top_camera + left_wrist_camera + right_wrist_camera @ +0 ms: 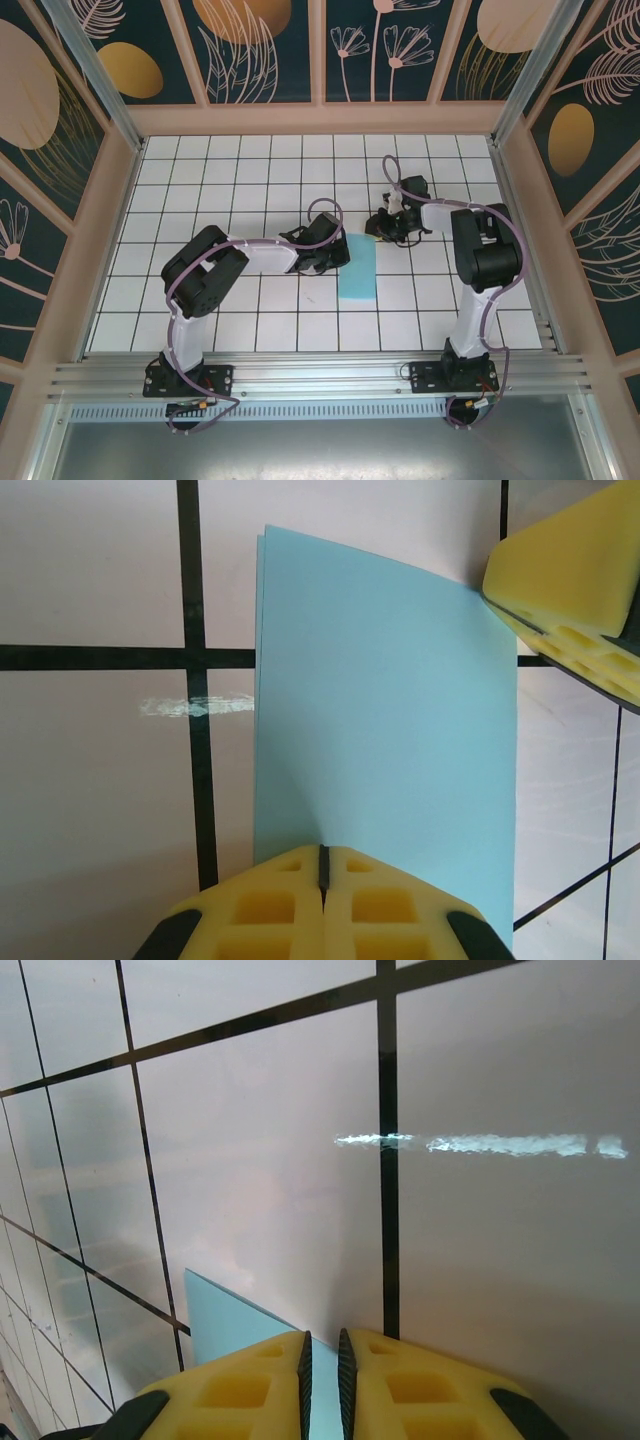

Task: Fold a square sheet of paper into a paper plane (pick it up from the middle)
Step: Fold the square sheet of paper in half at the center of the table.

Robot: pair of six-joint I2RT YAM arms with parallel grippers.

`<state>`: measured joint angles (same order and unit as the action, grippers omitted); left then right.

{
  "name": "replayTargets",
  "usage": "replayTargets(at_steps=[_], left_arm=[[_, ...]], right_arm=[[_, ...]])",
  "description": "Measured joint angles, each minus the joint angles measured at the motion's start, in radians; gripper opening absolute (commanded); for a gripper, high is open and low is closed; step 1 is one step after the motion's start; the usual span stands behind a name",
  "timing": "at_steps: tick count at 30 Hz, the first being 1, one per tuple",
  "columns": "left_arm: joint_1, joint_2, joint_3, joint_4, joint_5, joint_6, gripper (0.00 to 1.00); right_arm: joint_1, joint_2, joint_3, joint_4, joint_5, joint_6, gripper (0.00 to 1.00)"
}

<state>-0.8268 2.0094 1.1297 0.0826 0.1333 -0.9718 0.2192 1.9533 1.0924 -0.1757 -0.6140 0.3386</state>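
Closest to us, the yellow-padded left gripper (321, 880) is clenched shut at the ten o'clock edge of the thin light-blue paper sheet (385, 730), which lies on the white gridded table (90, 810) as a double-layered rectangle near centre. At its one o'clock corner the right gripper (322, 1355) rests, jaws nearly together; we cannot tell whether it pinches paper. We judge a crease is being set: press low, keep both layers' edges aligned, move slowly so nothing skews.
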Motion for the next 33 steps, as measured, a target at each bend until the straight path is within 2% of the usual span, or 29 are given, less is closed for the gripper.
replayTargets(at_steps=[9, 18, 26, 33], left_arm=[[0.0, 0.0, 0.0, 0.0, 0.0, 0.0, 0.0], [0.0, 0.0, 0.0, 0.0, 0.0, 0.0, 0.0], [0.0, 0.0, 0.0, 0.0, 0.0, 0.0, 0.0], [0.0, 0.0, 0.0, 0.002, 0.0, 0.0, 0.0]], right_arm=[[-0.003, -0.018, 0.0, -0.016, -0.007, -0.001, 0.2], [-0.003, -0.123, -0.045, -0.01, -0.085, 0.0, 0.22], [-0.003, -0.075, -0.101, -0.004, -0.034, 0.0, 0.22], [-0.006, -0.08, -0.108, 0.006, -0.038, 0.0, 0.22]])
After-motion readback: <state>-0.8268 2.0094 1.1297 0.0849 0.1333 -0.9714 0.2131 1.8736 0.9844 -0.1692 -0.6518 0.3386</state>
